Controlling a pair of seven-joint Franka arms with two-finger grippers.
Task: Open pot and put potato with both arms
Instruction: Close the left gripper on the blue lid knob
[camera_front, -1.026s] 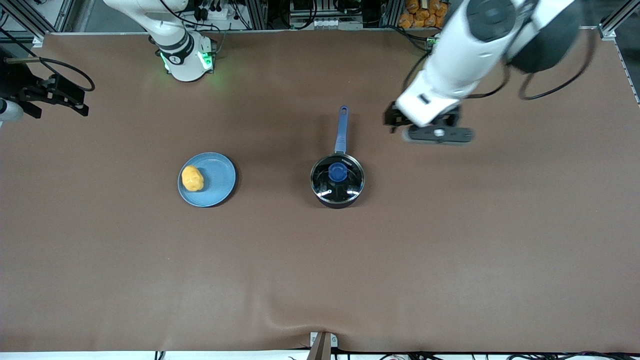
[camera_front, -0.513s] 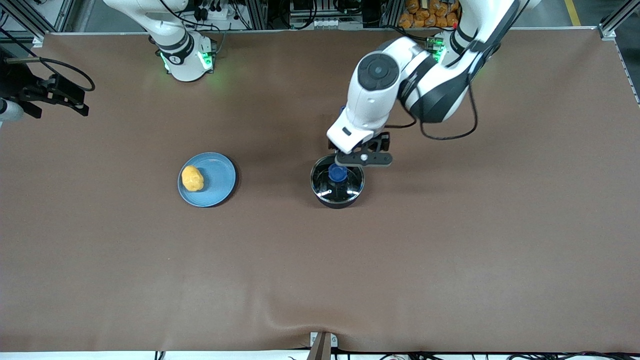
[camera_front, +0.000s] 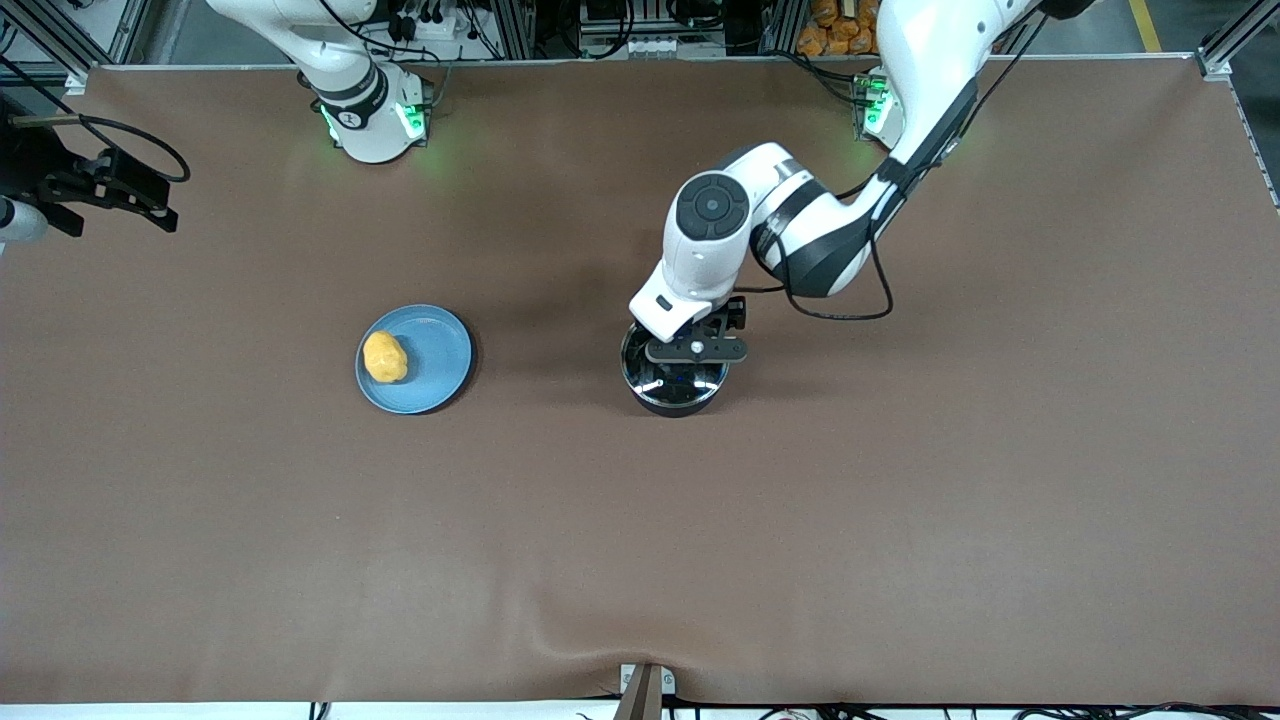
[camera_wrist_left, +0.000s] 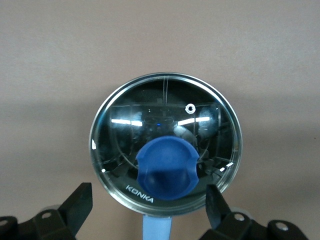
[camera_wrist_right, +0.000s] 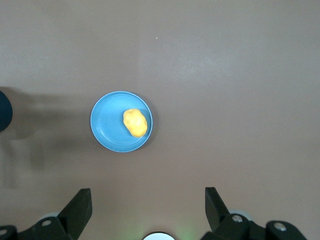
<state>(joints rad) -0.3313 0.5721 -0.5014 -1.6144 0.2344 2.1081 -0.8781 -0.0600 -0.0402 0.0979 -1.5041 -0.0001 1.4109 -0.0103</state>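
The pot (camera_front: 682, 398) stands near the middle of the table (camera_front: 640, 560). Its glass lid (camera_wrist_left: 165, 115) is on, and the blue knob (camera_wrist_left: 167, 168) sits at the centre of the lid. The left arm reaches down from its base at about 1 o'clock of the pot. The left gripper (camera_front: 697, 352) hangs right over the lid and covers the knob in the front view. In the left wrist view its two fingers (camera_wrist_left: 79, 206) are spread wide, one on each side of the lid's steel rim, and they pinch nothing. The knob lies between them and apart from both, and a bit of the pale blue handle (camera_wrist_left: 158, 229) shows at the picture's edge. The potato (camera_front: 384, 357) lies on a blue plate (camera_front: 442, 352) at 9 o'clock of the pot and well apart from it, toward the right arm's end of the table. The potato rests on the 9 o'clock part of the plate, close to the rim. The right arm waits. The right gripper (camera_wrist_right: 147, 206) hangs high over the table with the plate and potato in its wrist view, and its fingers (camera_wrist_right: 80, 206) are also spread wide and hold nothing.
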